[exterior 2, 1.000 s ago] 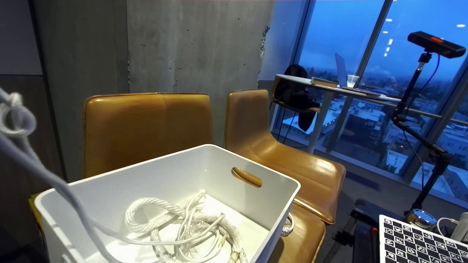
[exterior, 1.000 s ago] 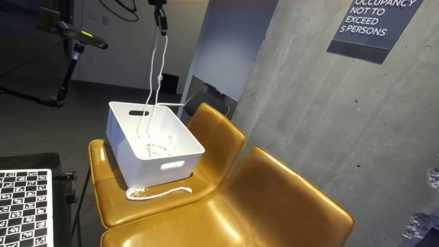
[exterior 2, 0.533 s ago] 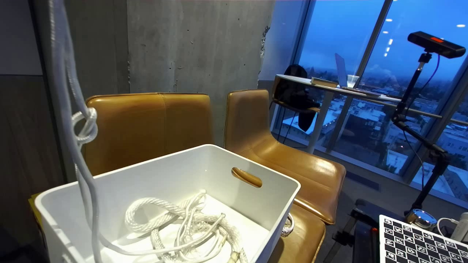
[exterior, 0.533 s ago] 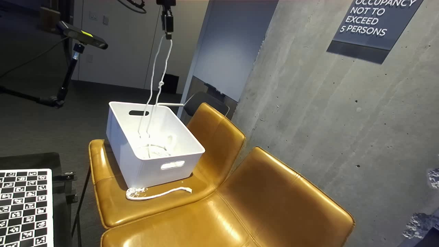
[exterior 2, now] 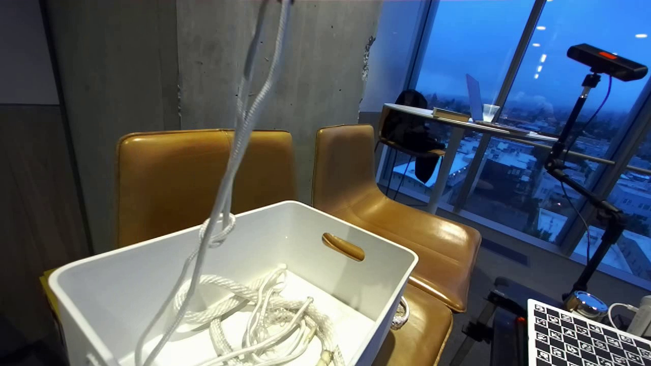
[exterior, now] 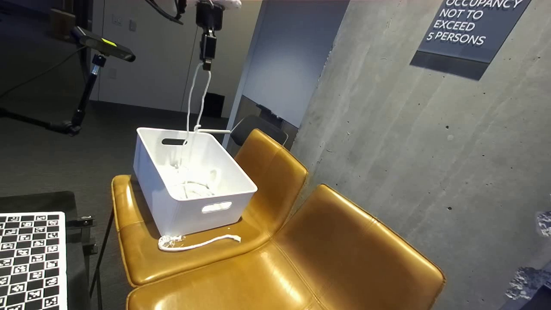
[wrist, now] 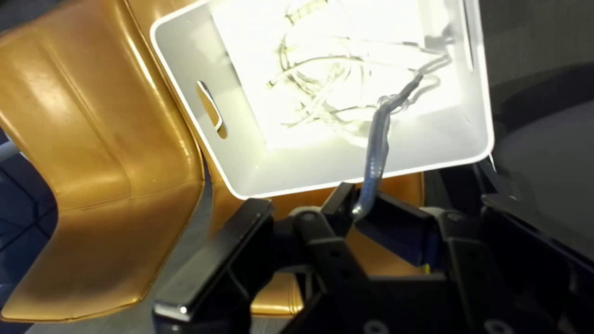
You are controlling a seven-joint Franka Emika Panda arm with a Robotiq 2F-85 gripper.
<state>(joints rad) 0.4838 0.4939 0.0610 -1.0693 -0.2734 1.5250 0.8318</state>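
My hand [exterior: 207,65], pointing down, is clamped on a thin white cord [exterior 2: 236,152], well above a white bin [exterior: 193,221]. Two strands hang from my grip down into the bin, and one carries a loose knot [exterior 2: 218,236] that shows against the rim in an exterior view. Inside lies a white tangle [exterior 2: 292,304] of thin cord and thicker braided rope [exterior 2: 233,287]. The bin stands upright on a tan chair [exterior: 172,267], and a short white rope piece [exterior: 200,245] lies on the seat just beside it. A second tan chair [exterior: 344,241] stands next to the first, near a concrete wall [exterior: 387,150].
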